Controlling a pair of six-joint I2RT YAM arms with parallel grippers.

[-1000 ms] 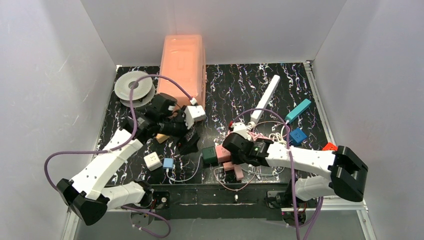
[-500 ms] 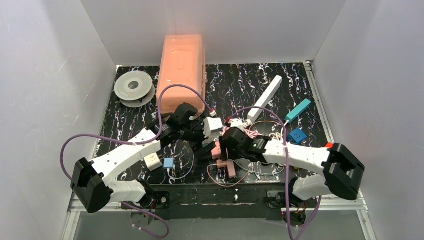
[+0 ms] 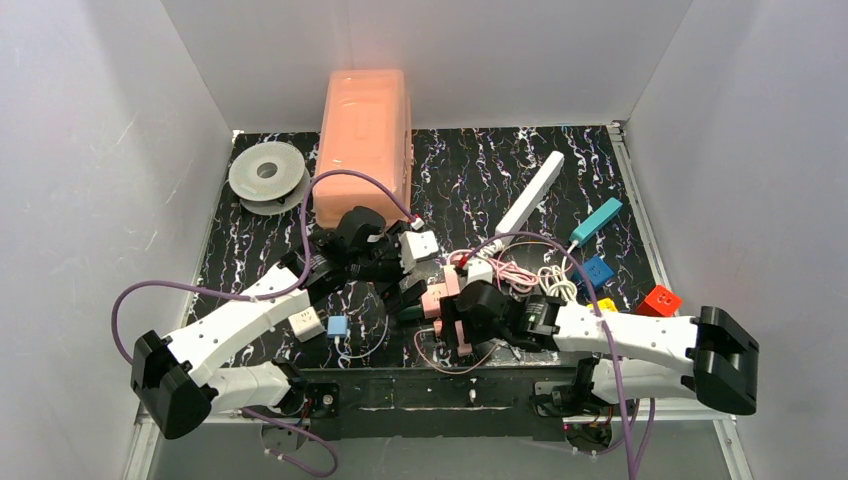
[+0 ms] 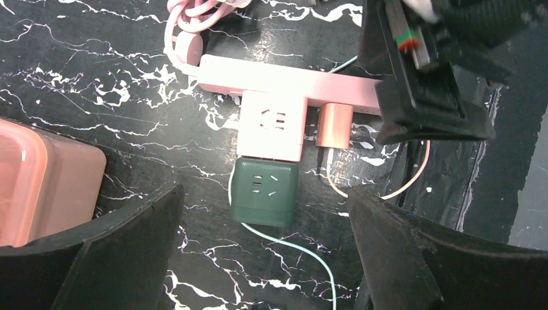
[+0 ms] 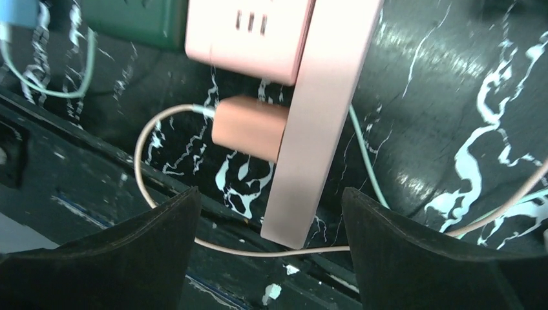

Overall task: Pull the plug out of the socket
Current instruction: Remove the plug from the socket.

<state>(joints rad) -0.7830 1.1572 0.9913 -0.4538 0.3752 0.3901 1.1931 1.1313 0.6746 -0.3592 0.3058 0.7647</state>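
Black marbled table (image 3: 480,160). The salmon plug (image 5: 249,127) sits seated in the pink power strip (image 5: 323,116), near the front edge. Right gripper (image 5: 268,194) and left gripper (image 4: 263,194) both gape empty above it. Approach step, probably; next, the right should close on the strip while the left goes for the green plug.

Plain white walls (image 3: 90,150), black white-veined marble tabletop (image 3: 460,170), even light

Even, diffuse overhead light fills the top view, bouncing off white walls (image 3: 90,150) and leaving soft shadows on the black marbled worktop (image 3: 470,160). The left wrist view is crisp at centre, the left tool's fingers (image 4: 110,258) dark and soft along its lower edge, while the right wrist view is dimmer and slightly blurred, a pale sheen on the worktop beside the pink power strip (image 5: 323,123)
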